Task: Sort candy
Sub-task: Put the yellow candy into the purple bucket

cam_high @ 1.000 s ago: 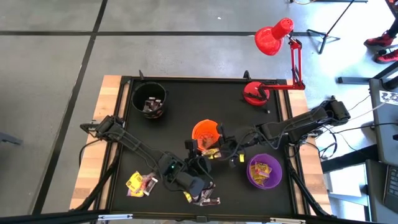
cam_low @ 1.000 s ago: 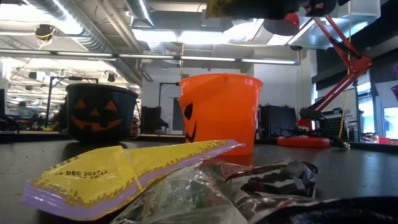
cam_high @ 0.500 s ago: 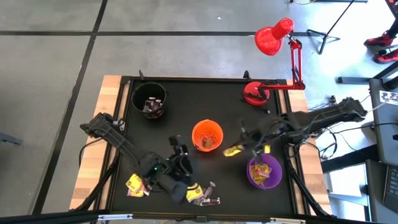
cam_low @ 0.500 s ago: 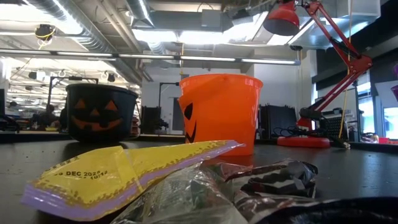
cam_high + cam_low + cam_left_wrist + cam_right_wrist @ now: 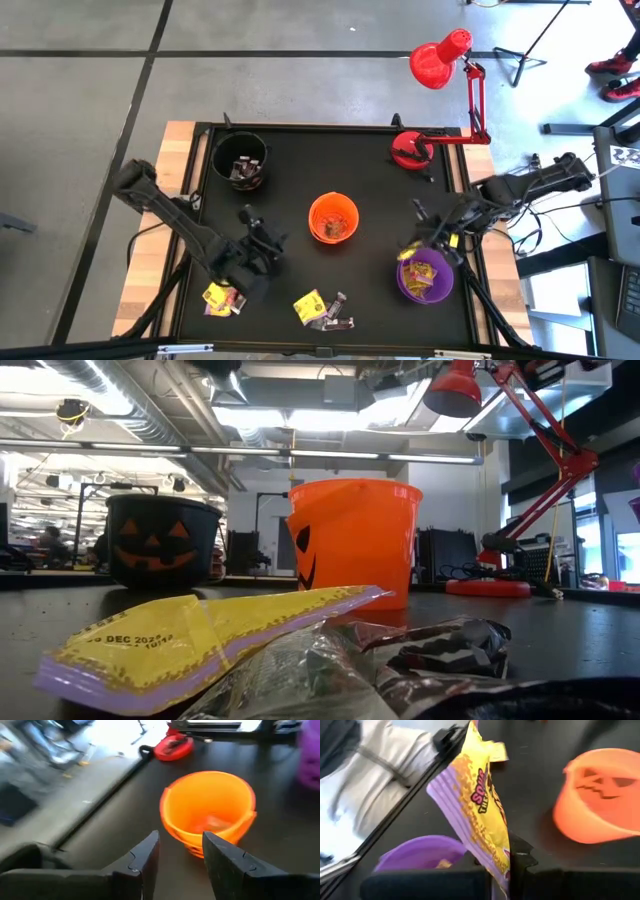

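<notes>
Low view, lower frame: loose candy (image 5: 190,645) lies nearest (yellow and silvery wrappers), the orange cup (image 5: 352,540) behind it mid-frame. High up, the right pincer (image 5: 415,248) pinches a yellow packet (image 5: 480,805) above the purple cup's (image 5: 425,290) rim at lower right, likely for dropping. At lower left, the left pincer (image 5: 258,232) hangs spread, empty, seemingly between picks.

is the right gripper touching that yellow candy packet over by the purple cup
Touching. In the right wrist view the right gripper pinches the yellow candy packet between its shut fingers, above the purple cup.
</notes>
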Controlling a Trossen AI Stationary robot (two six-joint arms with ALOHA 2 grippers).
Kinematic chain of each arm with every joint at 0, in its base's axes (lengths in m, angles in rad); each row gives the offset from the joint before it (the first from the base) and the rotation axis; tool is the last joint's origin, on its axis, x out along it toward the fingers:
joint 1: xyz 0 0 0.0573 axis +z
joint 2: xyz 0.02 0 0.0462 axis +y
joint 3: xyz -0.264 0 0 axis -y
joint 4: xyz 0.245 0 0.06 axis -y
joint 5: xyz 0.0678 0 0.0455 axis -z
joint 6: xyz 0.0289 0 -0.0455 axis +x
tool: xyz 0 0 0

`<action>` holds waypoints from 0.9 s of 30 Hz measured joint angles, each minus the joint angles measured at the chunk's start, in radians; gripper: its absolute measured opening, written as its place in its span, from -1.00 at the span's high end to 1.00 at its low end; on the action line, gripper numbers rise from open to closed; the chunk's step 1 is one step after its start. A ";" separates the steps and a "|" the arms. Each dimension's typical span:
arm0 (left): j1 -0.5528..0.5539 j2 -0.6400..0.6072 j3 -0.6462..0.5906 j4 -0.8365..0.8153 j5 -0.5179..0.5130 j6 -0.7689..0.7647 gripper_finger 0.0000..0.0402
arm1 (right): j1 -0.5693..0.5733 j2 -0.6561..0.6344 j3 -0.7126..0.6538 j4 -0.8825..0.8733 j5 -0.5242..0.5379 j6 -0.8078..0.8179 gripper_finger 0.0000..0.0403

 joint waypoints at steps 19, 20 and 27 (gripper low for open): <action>0.170 -0.165 -0.498 1.120 0.388 0.490 0.49 | 0.332 0.131 0.000 -0.218 0.149 0.352 0.82; 0.175 -0.165 -0.498 1.121 0.410 0.490 0.49 | 0.339 0.134 0.000 -0.219 0.150 0.360 0.78; 0.178 -0.165 -0.498 1.129 0.481 0.476 0.49 | 0.344 0.140 0.000 -0.211 0.241 0.355 0.31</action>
